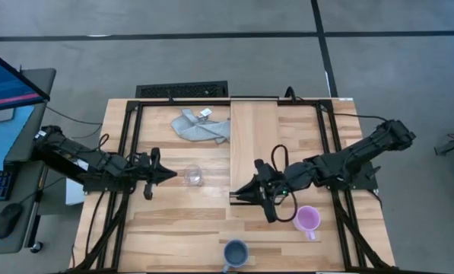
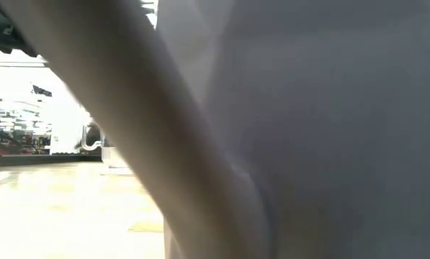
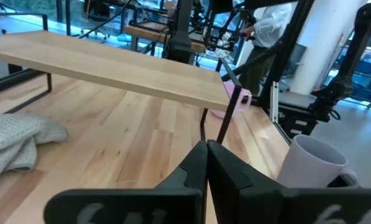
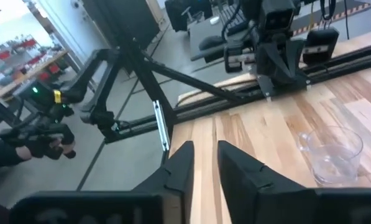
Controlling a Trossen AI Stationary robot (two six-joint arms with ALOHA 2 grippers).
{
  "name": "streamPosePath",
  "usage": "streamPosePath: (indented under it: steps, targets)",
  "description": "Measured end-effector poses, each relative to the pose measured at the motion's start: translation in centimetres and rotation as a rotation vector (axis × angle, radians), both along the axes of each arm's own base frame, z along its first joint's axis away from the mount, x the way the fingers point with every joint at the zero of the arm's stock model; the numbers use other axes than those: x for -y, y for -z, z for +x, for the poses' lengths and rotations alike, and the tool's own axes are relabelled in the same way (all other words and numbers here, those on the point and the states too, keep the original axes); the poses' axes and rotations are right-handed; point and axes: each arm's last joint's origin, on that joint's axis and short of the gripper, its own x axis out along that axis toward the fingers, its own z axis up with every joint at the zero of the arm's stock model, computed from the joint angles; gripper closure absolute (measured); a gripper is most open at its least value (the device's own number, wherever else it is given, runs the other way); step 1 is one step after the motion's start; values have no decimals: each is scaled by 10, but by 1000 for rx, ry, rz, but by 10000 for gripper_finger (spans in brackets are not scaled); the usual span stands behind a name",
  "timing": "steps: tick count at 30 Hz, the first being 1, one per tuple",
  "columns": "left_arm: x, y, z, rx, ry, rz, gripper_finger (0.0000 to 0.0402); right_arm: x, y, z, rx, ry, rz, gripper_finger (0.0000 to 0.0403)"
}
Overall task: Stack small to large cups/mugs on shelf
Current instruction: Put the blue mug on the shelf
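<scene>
With my left end effector [image 1: 167,176] clenched empty above the level of the clear glass cup [image 1: 193,176], which stands on the bench [image 1: 173,228] off the shelf [image 1: 254,129], and my right end effector [image 1: 235,199] slightly parted, I am too high to nudge the cup over.

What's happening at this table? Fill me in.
Two robot arms are set to stack cups on the shelf, but nothing is held yet. The left pincer is held shut above the level of the small clear glass cup. The right pincer is slightly open at the shelf's near end. The pink-purple mug and blue-grey mug wait on the tabletop; a grey cloth lies farther back.
</scene>
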Motion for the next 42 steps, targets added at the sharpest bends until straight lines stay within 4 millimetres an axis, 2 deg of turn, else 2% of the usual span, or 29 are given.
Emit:
streamPosePath:
  steps: [9,16,20,27,32,37,42]
  targets:
    - [-2,0,0,-2,-82,25,401,1,0,0,-1,-1,-17,243]
    - [-4,0,0,4,-133,-68,401,6,0,2,-13,31,43,226]
    - [-4,0,0,2,-124,-24,401,5,0,2,1,13,-21,226]
    - [-4,0,0,-2,-119,39,401,-9,0,-4,15,-50,-84,245]
    - [-4,0,0,-3,-119,45,401,-24,-18,-2,-15,-90,-105,264]
    - [-4,1,0,-8,-119,47,401,-48,-29,12,-158,-158,-238,280]
    - [-4,1,0,-9,-118,47,401,-58,-15,29,-386,-162,-321,284]
